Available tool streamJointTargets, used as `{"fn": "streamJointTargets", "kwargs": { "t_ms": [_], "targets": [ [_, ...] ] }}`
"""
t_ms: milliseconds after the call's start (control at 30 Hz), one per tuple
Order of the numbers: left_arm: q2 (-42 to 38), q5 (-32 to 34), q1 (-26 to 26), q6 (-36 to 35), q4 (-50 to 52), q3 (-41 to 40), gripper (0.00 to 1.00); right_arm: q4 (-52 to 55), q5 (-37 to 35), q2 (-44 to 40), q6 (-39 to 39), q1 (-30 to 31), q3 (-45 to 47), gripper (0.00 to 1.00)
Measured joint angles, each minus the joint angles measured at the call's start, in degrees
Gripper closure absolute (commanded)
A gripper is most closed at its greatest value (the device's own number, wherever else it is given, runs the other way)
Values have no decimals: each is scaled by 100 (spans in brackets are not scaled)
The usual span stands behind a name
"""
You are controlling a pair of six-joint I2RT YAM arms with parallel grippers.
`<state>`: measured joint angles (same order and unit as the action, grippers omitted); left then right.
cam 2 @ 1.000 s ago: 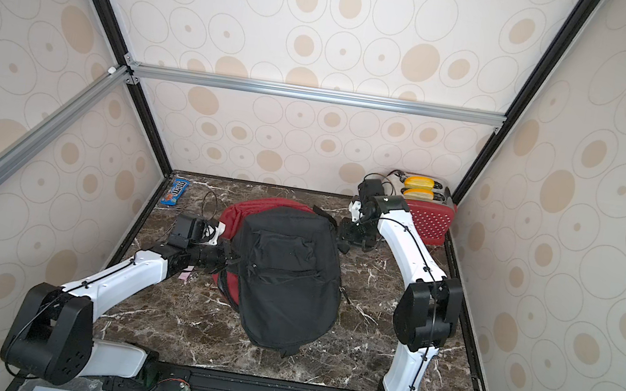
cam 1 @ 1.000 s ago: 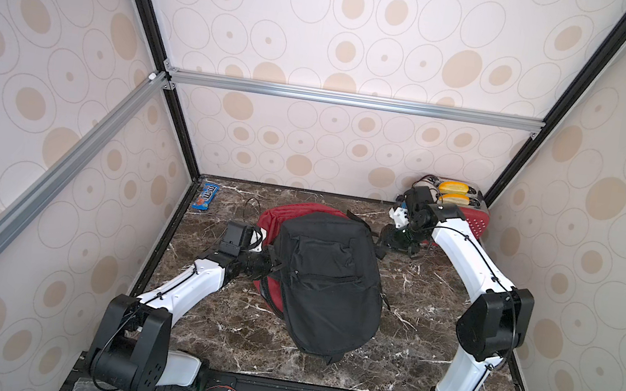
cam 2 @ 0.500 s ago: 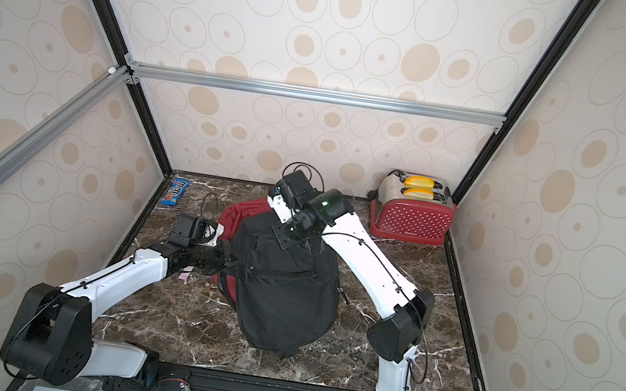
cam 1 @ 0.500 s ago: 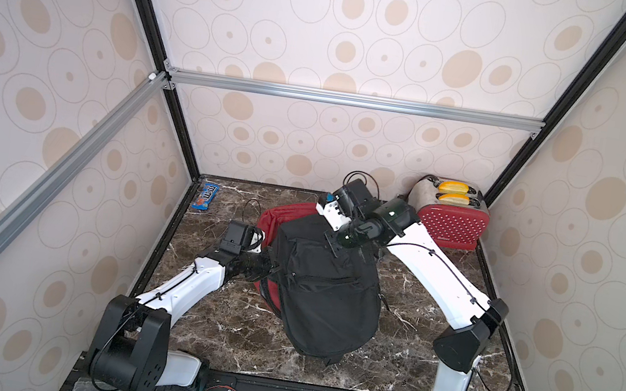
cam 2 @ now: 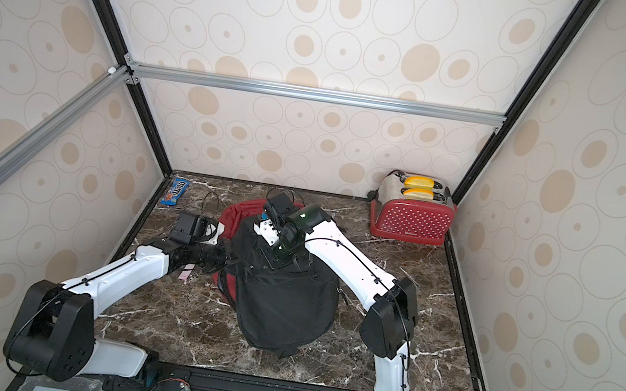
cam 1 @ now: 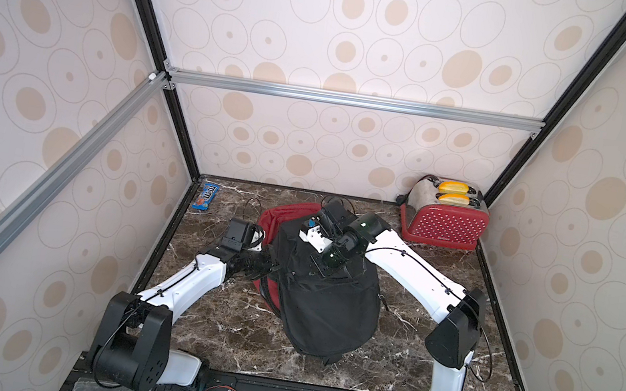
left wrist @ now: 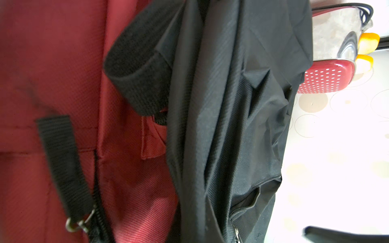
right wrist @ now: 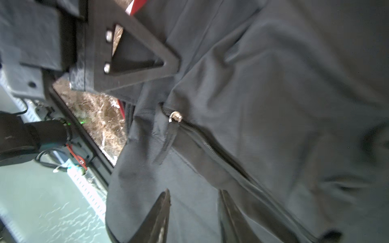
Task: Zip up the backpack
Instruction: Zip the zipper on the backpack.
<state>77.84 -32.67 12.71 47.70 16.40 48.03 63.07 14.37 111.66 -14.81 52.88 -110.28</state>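
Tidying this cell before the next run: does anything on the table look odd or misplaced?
Nothing spilled or damaged. Two things seem foreign to a zipping job: a candy packet in the far-left corner, a red toaster in the far-right.

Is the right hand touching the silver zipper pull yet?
Apart. In the right wrist view the zipper pull lies ahead of the right hand, a plain gap between them.

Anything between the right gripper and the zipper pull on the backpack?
Nothing visible. The right gripper is open over bare fabric of the backpack, the zipper pull lying ahead of its fingertips. The left gripper sits past the pull, off that line.
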Motion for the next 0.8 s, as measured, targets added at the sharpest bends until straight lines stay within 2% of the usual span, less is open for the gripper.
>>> {"fn": "streamJointTargets", "kwargs": {
  "t_ms": [367, 800],
  "targets": [
    [0, 0, 0, 4, 2, 0, 100, -356, 647, 31, -48, 17, 101, 57],
    [0, 0, 33, 72, 0, 0, 100, -452, 793, 595, -48, 20, 52, 58]
  ]
}}
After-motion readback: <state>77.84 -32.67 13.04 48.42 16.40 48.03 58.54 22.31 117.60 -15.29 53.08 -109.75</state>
